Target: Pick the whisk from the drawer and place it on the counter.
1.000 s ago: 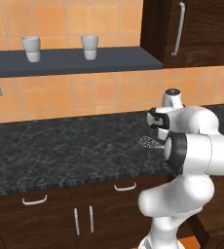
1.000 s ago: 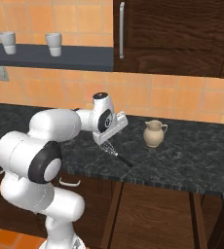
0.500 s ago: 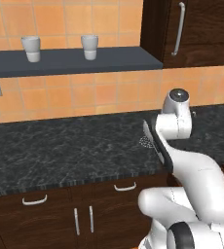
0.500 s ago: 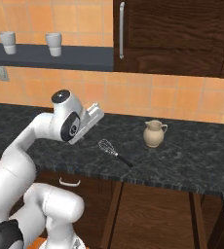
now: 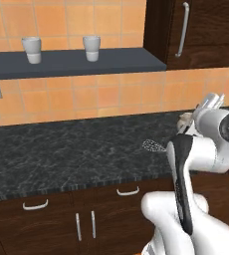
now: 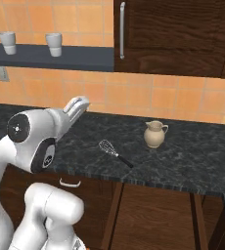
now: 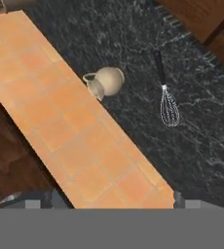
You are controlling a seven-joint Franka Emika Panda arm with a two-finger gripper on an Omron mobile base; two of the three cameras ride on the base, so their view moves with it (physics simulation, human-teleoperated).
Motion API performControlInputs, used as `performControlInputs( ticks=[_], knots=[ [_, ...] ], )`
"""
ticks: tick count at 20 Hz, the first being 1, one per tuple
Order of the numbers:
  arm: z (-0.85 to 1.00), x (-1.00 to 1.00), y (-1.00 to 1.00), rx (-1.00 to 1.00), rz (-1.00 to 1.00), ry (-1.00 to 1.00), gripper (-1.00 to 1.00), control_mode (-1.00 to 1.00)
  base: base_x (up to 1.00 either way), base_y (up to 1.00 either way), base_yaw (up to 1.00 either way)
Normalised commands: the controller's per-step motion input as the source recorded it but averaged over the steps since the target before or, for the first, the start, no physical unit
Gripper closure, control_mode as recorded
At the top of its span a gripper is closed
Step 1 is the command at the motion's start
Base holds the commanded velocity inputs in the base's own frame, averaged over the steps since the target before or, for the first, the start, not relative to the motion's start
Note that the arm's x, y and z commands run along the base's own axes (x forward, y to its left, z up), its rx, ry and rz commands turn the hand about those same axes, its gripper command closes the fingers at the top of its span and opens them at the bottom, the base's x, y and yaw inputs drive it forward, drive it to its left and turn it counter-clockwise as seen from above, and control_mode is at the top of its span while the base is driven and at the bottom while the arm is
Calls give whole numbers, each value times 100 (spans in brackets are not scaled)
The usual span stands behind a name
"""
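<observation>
Black marble counter (image 6: 192,156), whisk (image 6: 113,153) lying flat on it, nothing holding it.

In the right base view the whisk lies near the front edge, wire head toward 10 o'clock, dark handle toward 4 o'clock. Beige jug (image 6: 154,134) stands upright at 2 o'clock from it, near but apart, close to the orange tiled wall. Gripper (image 6: 77,108) is raised above the counter at 10 o'clock from the whisk, well apart; whether its fingers are apart or together cannot be told. Hand view: whisk (image 7: 165,92) with head at 6 o'clock and handle at 12, jug (image 7: 105,81) at 9 o'clock from it. Left base view: the whisk's head (image 5: 153,145) shows beside the arm. Two cups (image 5: 33,50) stand on the wall shelf (image 5: 76,62).
</observation>
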Motion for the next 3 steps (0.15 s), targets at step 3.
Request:
performControlInputs(
  ticks=[3],
  knots=[
    [98,-94,-49,9,3,-67,-100,-100,0,0,0]
  ],
)
